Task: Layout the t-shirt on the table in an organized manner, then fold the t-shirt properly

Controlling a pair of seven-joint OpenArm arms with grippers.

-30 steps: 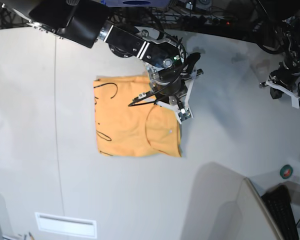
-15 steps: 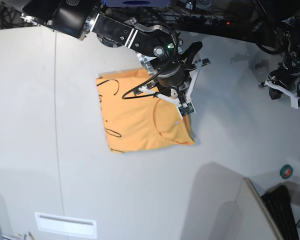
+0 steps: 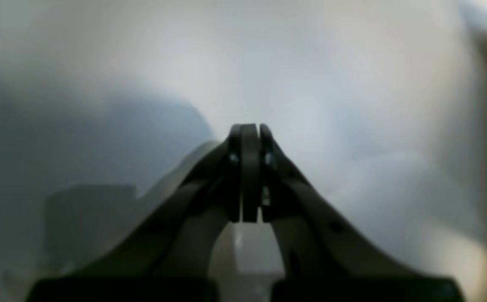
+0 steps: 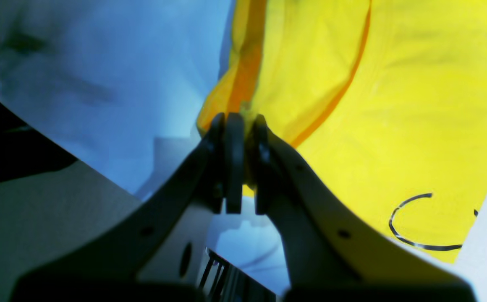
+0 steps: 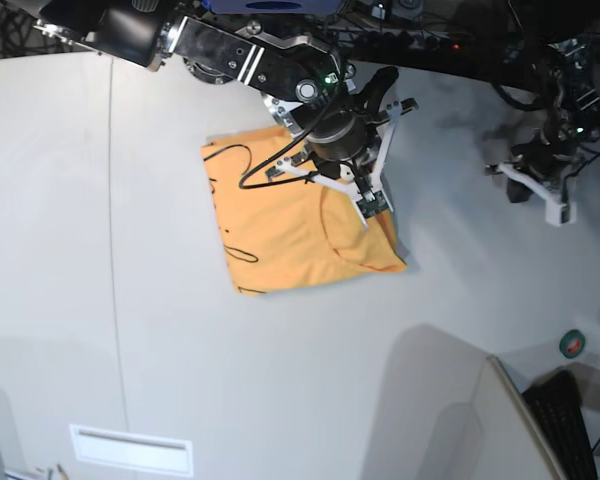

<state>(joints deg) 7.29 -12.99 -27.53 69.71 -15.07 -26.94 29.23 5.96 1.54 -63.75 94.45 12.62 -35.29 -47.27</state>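
With the right gripper pinched tight on a bunched edge of the t-shirt, looks like late folding or squaring up, judging by how compact it lies. Rest of the shirt spreads flat on the table beside and below that pincer. Left gripper shut on nothing, well apart. Next up: probably set the edge down neatly, then let go.

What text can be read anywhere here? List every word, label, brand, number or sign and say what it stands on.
No text can be read.
t-shirt: thin black cursive strokes along its edge, showing only as loops and curves in the base and right wrist views; no letter can be made out.
table: a white rectangular plate near its front edge; any print on it is too small to tell.
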